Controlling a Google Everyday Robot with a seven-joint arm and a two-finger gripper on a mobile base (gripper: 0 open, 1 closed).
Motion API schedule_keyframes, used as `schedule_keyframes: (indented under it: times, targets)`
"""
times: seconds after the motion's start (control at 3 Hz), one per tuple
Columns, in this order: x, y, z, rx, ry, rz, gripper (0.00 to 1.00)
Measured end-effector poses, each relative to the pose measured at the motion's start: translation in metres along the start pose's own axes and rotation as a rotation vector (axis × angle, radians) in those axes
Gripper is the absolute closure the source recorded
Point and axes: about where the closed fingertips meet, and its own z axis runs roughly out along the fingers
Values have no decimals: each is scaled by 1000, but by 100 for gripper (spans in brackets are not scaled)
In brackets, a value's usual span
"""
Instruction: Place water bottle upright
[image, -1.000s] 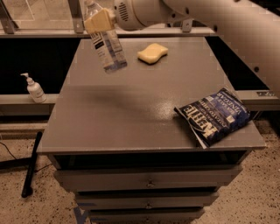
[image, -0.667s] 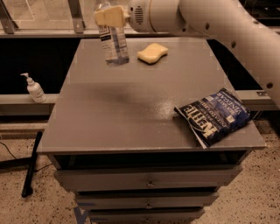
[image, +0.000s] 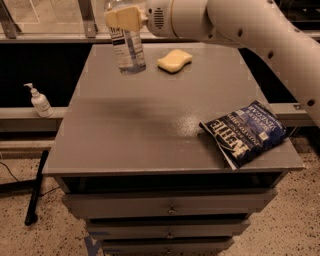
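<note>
The water bottle is clear plastic with a pale blue-and-white label. It hangs nearly upright over the far left of the grey cabinet top, its base well above the surface. Its cap is hidden behind the gripper. My gripper, with cream-coloured fingers, is shut on the bottle's upper part. The white arm reaches in from the upper right.
A yellow sponge lies just right of the bottle. A dark blue chip bag lies at the right front edge. A small white pump-dispenser bottle stands on a ledge to the left. Drawers are below the top.
The bottle was tilted in the gripper a second ago. It has been turned to nearly upright and moved slightly right and up.
</note>
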Motion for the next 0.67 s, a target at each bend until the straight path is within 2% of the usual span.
schedule_keyframes:
  times: [0.33,0.67]
  targets:
    - [-1,5,-3,-6,-69,-25,100]
    - [-2,12,3,-25,-178,-90,100]
